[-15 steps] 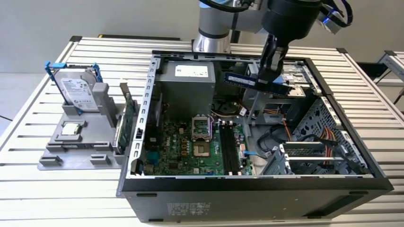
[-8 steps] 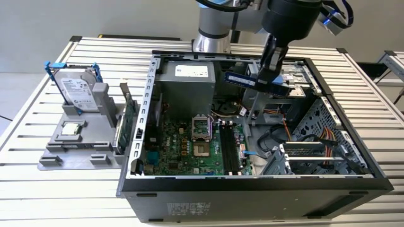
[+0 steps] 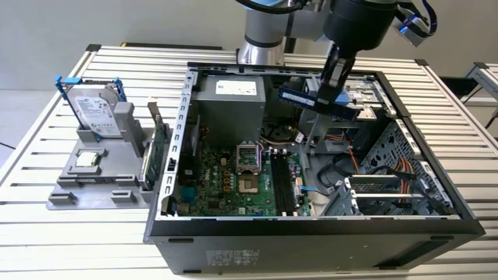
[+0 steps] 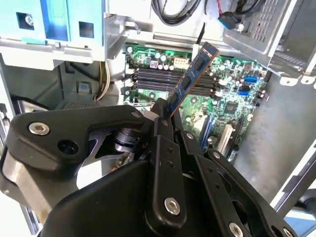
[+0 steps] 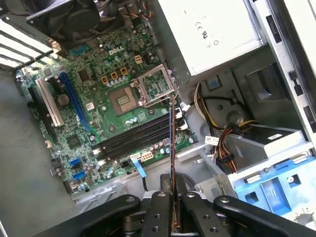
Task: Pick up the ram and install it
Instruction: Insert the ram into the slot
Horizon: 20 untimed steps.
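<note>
The ram (image 3: 297,97) is a thin, long stick that looks dark blue here. It hangs in the air over the open computer case (image 3: 186,146), above the area between the power supply and the drive cage. My gripper (image 3: 332,93) is shut on its middle, pointing down. In the second wrist view the ram (image 4: 191,79) sticks out slanted from my gripper (image 4: 165,117). In the first wrist view the ram (image 5: 171,143) shows edge-on above my gripper (image 5: 172,191). The black memory slots (image 3: 281,185) (image 5: 132,140) (image 4: 163,78) lie well below it on the green motherboard.
Outside the case, on the exterior view's left, a grey holder (image 3: 93,184) carries a silver hard drive in a blue frame (image 3: 97,111) and a wider green card with a bracket (image 3: 158,149). Inside are the power supply (image 3: 230,108), the processor socket (image 3: 247,156), cables and a drive cage (image 3: 397,175).
</note>
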Available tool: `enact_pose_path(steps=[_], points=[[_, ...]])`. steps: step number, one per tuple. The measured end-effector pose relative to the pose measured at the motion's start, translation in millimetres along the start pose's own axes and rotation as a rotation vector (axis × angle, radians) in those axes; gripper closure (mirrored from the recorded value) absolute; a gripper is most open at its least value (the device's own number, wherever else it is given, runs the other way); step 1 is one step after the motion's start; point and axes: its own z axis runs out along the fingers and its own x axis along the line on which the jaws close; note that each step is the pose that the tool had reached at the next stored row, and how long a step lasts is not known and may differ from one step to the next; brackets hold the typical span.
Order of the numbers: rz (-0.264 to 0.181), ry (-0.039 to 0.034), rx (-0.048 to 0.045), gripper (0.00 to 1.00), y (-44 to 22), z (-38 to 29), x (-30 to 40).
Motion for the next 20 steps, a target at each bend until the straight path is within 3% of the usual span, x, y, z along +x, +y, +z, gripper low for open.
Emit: enact_pose_path(steps=[20], points=[[0.183,-0.0050,-0.0043,1.00,-1.6,0.0,3.3]])
